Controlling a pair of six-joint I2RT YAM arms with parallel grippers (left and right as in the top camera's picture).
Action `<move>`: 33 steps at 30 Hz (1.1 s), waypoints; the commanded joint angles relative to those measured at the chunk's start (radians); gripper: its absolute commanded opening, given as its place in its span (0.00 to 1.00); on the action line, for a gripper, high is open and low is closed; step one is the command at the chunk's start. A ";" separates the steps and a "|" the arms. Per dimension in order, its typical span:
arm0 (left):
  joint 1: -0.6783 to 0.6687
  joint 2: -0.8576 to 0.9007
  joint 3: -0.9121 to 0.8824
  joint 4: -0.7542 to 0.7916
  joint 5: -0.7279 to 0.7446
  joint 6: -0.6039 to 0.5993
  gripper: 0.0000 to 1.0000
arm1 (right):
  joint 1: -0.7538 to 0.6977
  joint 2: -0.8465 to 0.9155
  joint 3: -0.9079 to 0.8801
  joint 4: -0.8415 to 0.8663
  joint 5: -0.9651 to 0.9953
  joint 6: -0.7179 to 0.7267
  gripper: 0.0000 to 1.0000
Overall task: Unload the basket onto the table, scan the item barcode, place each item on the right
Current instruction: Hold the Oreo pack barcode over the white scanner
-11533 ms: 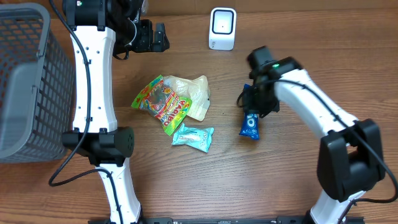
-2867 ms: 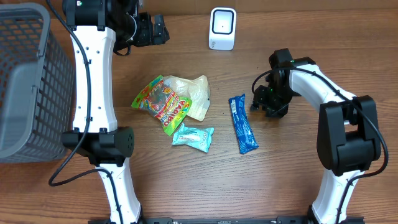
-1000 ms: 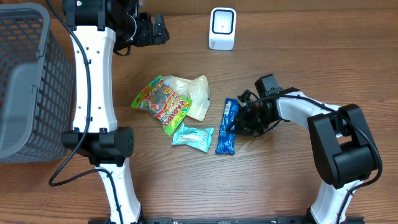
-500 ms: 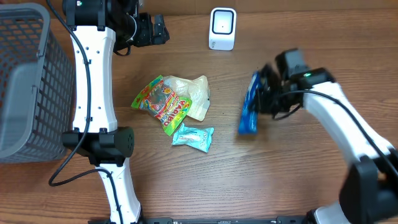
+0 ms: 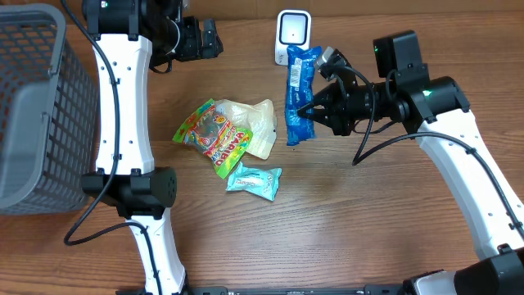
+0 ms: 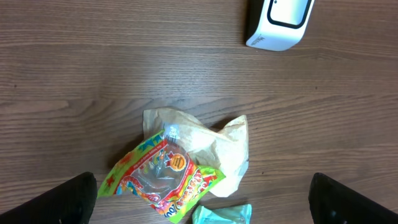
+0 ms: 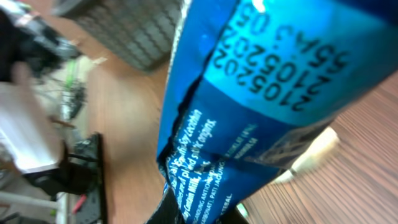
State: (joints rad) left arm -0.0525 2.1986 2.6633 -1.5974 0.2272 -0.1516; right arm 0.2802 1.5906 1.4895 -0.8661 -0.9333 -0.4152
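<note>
Wooden table [image 5: 368,221], grey basket [image 5: 51,123] at left edge; right gripper [image 5: 316,109] clamped on blue packet [image 5: 298,90], left gripper [image 5: 211,41] spread wide.

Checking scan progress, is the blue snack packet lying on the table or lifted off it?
Lifted: the right gripper is shut on the blue packet, its top overlapping the scanner.

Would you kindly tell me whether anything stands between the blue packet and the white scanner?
Nothing visible does. The right pincer holds the blue packet up, its top end right beside the white scanner.
</note>
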 commanded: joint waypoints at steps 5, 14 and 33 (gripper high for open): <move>-0.008 -0.028 -0.004 0.001 -0.002 -0.010 1.00 | 0.003 -0.008 0.034 0.018 0.194 0.078 0.04; -0.008 -0.028 -0.004 0.001 -0.002 -0.010 1.00 | 0.265 0.121 0.030 0.323 1.474 0.132 0.04; -0.008 -0.028 -0.004 0.001 -0.002 -0.010 1.00 | 0.198 0.636 0.030 1.294 1.775 -0.801 0.04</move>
State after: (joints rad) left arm -0.0525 2.1986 2.6629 -1.5970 0.2272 -0.1516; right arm 0.5182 2.1933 1.4956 0.3313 0.8639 -1.1679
